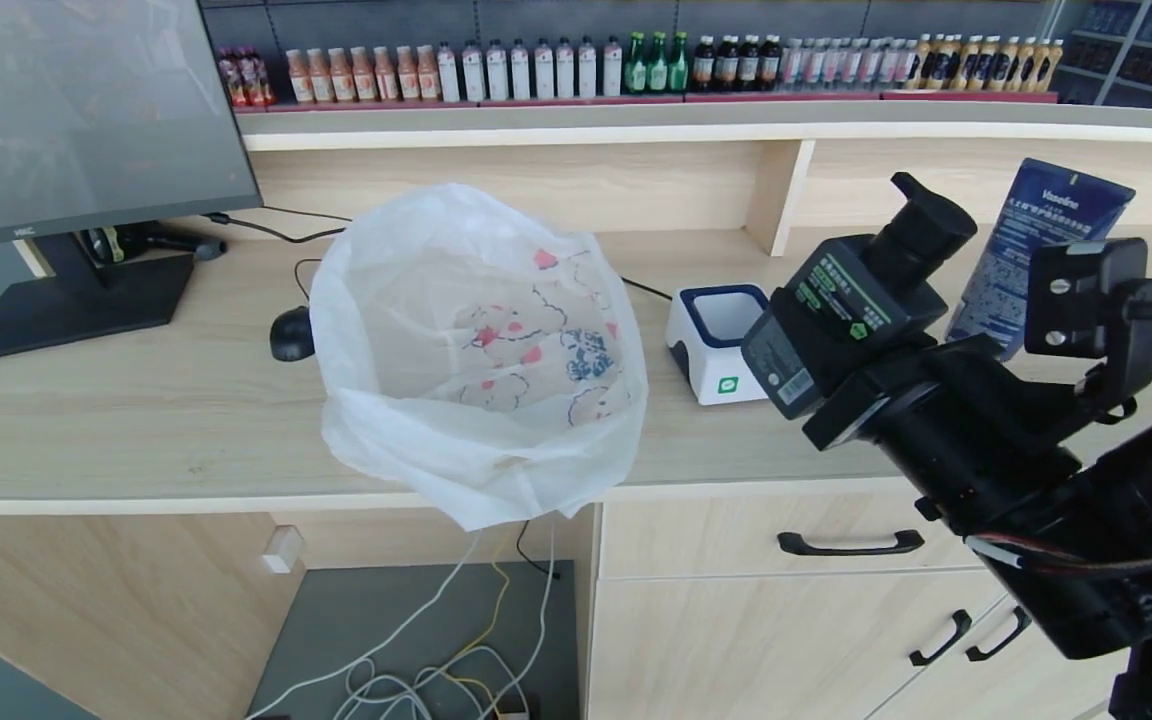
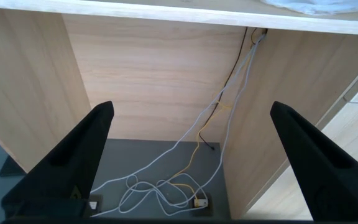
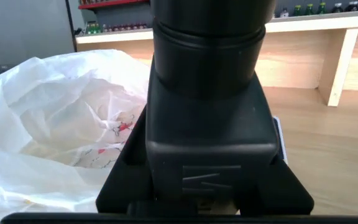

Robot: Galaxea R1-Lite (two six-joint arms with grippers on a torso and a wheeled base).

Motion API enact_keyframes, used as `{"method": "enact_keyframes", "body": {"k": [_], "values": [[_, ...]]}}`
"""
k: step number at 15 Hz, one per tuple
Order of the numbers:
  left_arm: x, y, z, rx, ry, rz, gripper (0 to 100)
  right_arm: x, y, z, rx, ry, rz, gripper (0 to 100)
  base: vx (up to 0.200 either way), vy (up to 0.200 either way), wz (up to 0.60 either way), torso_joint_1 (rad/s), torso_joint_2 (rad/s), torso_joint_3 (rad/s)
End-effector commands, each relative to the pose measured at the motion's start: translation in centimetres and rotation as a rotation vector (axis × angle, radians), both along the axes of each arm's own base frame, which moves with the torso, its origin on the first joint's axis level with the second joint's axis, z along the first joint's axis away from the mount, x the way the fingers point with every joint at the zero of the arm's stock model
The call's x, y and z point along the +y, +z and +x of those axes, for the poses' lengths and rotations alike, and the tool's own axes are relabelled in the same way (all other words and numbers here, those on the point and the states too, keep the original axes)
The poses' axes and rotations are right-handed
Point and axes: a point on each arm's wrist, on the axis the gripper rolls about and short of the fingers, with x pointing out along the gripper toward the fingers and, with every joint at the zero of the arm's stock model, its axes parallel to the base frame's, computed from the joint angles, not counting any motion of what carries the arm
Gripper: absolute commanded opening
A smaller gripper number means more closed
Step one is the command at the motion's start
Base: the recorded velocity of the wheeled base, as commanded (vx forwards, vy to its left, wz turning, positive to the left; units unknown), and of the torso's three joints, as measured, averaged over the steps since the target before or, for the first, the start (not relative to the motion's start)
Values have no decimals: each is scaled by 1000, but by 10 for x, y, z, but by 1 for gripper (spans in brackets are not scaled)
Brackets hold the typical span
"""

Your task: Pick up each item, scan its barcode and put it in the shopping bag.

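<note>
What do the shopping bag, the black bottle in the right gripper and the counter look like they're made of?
The shopping bag: thin plastic film, it seems, translucent white and crinkled, with a printed pattern showing through. The black bottle: likely hard plastic, matte black, with a stuck-on printed label. The counter: wood-look board, probably laminate, pale grain with a smooth matte face.

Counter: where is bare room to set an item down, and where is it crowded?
Widest bare patch: the counter front between the monitor base, the mouse and the shopping bag. Crowded right of the bag: scanner, blue pouch and the black bottle held in the right gripper.
</note>
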Motion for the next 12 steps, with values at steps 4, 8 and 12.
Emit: {"method": "enact_keyframes", "body": {"k": [4, 8, 12], "values": [[0, 0, 0, 0, 1, 0, 100, 7, 24, 26, -190, 106, -85, 0, 0, 0, 0, 0, 0, 0], [0, 0, 0, 0, 1, 0, 100, -21, 37, 63, -500, 129, -437, 0, 0, 0, 0, 0, 0, 0], [0, 0, 0, 0, 1, 0, 100, -17, 43, 88, -617, 13, -547, 0, 0, 0, 0, 0, 0, 0]]}}
